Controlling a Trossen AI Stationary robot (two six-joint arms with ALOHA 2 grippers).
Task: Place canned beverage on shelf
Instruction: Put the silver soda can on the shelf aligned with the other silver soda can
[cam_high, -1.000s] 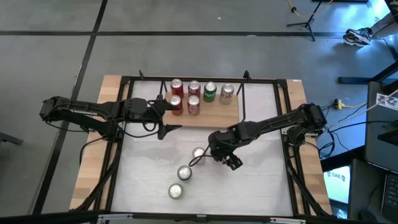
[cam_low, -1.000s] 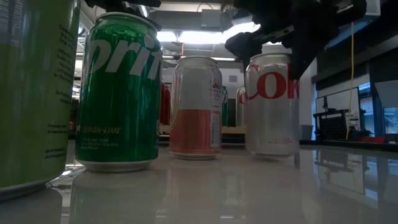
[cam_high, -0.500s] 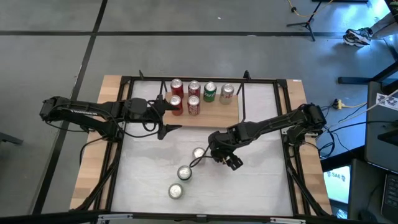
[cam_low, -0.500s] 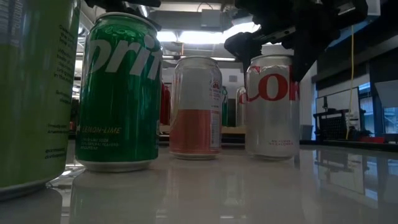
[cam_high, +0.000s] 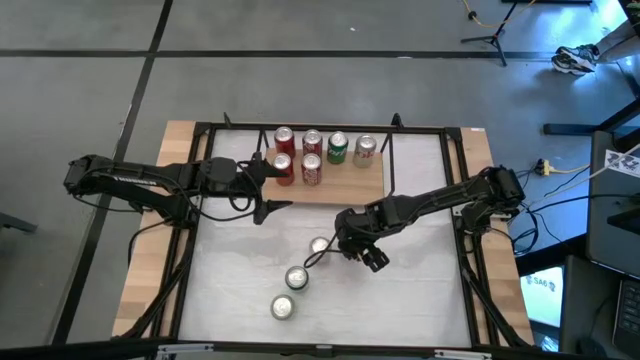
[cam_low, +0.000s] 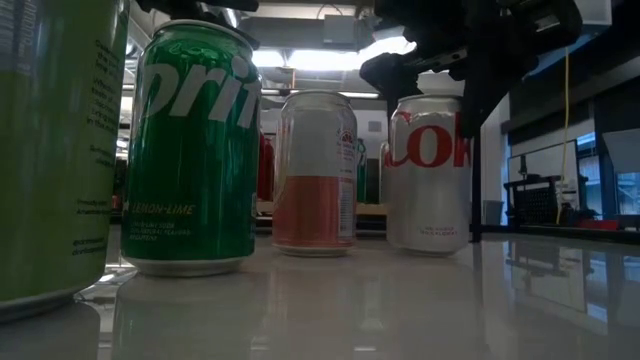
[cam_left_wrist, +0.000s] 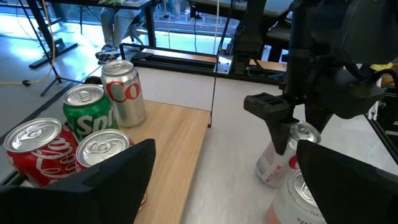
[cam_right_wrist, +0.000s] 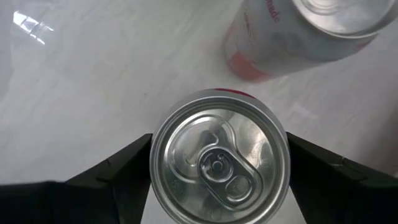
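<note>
right gripper (cam_high: 330, 246): we see it at the centre of the high view, lowered over the silver cola can (cam_low: 430, 170); in the right wrist view one dark finger (cam_right_wrist: 109, 177) flanks the can's lid (cam_right_wrist: 219, 162) on each side, closed against it, so we judge the can gripped.
left gripper (cam_high: 278, 185): at the left end of the shelf (cam_high: 370, 182), fingers spread wide and holding nothing; it waits.
task can: on the white table (cam_high: 420, 290), centre of the high view, well apart from the shelf in the upper middle.
shelf load: six cans stand there, two red cans (cam_high: 283, 137) and a green can (cam_high: 337, 147) among them, so we judge free room lies mainly on the front right of the board.
risk, slip: the grip sits high near the rim, so we think a quick lift could let the can tilt or drop.
risk, neighbours: the pale orange can (cam_low: 315, 170) stands just beside it, and a swing could knock that one over.
risk, placing: we expect a crowded board could mean bumping the standing cans or the wire frame.
surface: the table is glossy and mirrors the cans in the low view; we judge a toppled can would roll.
room: grey floor, a stand at upper right of the high view; a seated person's legs show at the top of the left wrist view.
</note>
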